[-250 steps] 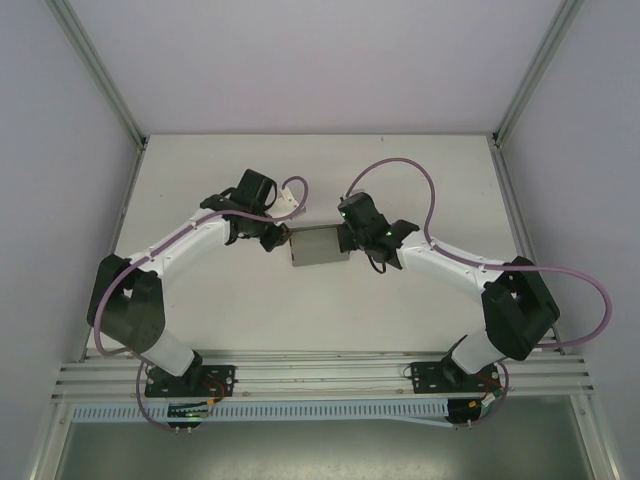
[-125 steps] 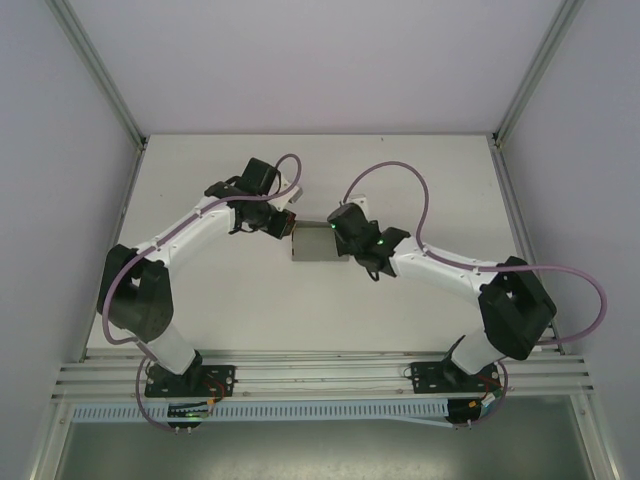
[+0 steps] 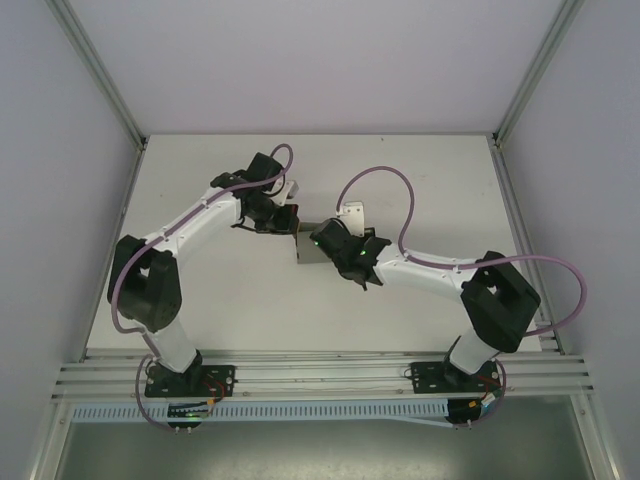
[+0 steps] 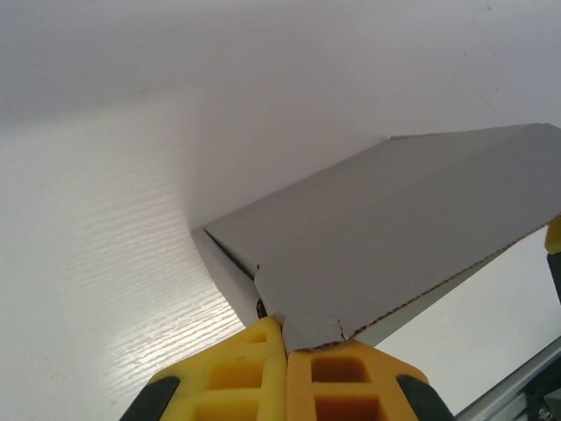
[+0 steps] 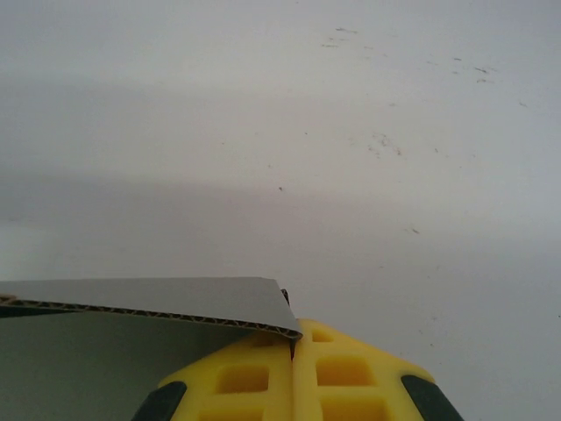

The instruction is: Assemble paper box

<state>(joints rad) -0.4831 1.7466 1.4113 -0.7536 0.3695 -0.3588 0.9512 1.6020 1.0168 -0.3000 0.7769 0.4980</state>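
Closed claws brace the box (image 4: pixel 394 219).
Both empty, the left claw (image 4: pixel 286 344) and right claw (image 5: pixel 294 338) press its opposite ends, probably to fold it.

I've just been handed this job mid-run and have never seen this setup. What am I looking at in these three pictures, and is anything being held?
Two white robot arms are bolted at the near edge of a white table. The wide picture looks down from above and behind them, with the left arm on the left. The other two pictures come from a camera on each wrist, so the yellow blocks at the bottom are that arm's own fingers. Between the arms sits the paper box, plain grey cardboard. The left pincer and the right pincer are both closed. Each meets an edge of the cardboard right at its tips and appears to pinch it there.
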